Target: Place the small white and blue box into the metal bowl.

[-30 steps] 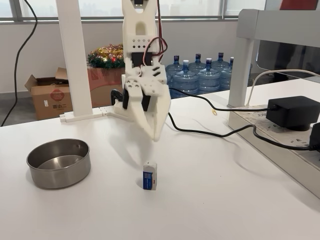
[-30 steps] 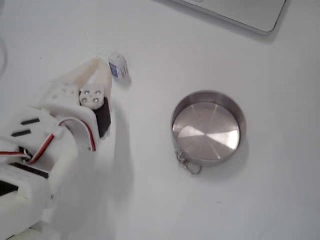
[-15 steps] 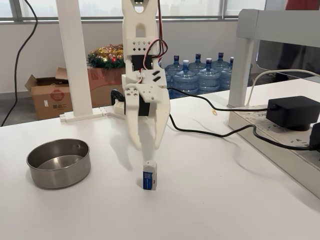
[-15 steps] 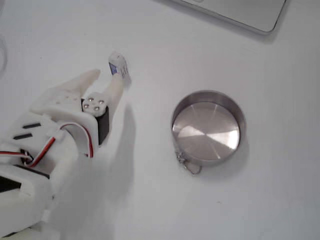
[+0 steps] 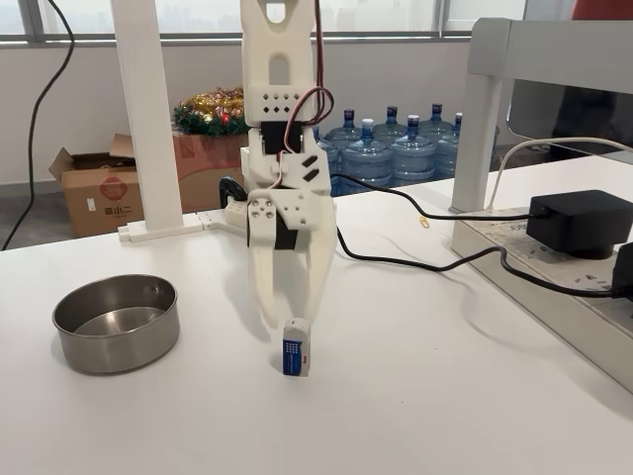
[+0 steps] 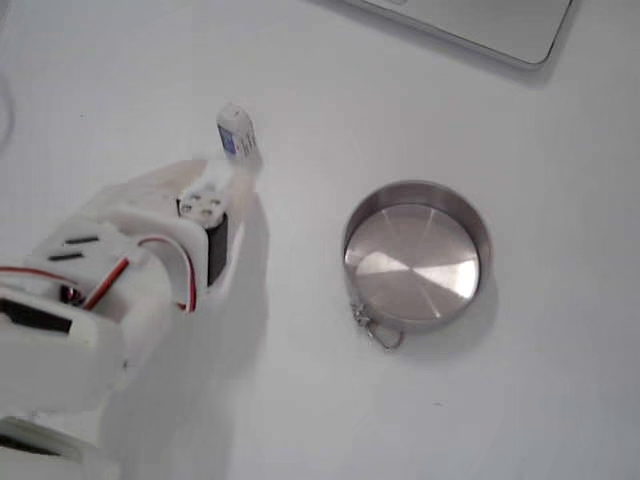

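Note:
The small white and blue box [image 5: 296, 348] stands upright on the white table, blue front towards the camera in a fixed view. From above, the box [image 6: 237, 135] is left of the metal bowl [image 6: 420, 318]. The bowl [image 5: 116, 348] is empty and sits well to the left of the box. My white gripper [image 5: 287, 319] points down at a slant just behind the box, open, with its fingertips close to the table and nothing between them. In the view from above, the gripper [image 6: 228, 172] is right beside the box; I cannot tell whether they touch.
A black power adapter [image 5: 579, 220] and its cable [image 5: 415, 263] lie on the right. A white post [image 5: 148, 119] stands behind the bowl. Water bottles [image 5: 396, 146] and a cardboard box [image 5: 94, 188] are on the floor beyond. A grey slab's corner [image 6: 480, 25] shows at the top.
The gripper has come down, still tilted, so its fingertips now sit low behind the box. Box and bowl have not moved.

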You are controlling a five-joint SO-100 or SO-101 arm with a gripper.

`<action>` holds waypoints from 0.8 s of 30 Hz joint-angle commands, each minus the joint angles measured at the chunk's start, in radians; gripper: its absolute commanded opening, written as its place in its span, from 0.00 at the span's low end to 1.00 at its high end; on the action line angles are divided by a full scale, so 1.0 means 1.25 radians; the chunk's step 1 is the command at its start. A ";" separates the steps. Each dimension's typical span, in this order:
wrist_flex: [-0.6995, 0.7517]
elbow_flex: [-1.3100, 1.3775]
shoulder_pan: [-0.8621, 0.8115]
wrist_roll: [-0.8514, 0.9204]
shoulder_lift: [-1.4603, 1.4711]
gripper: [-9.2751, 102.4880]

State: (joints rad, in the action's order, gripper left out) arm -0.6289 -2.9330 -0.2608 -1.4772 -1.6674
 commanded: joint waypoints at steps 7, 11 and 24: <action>-0.011 0.085 0.005 -0.006 0.054 0.20; -0.011 0.088 0.005 -0.007 0.055 0.24; -0.011 0.145 0.007 -0.070 0.110 0.26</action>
State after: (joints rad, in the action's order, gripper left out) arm -0.6289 -2.7918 -0.2608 -1.5417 -1.5478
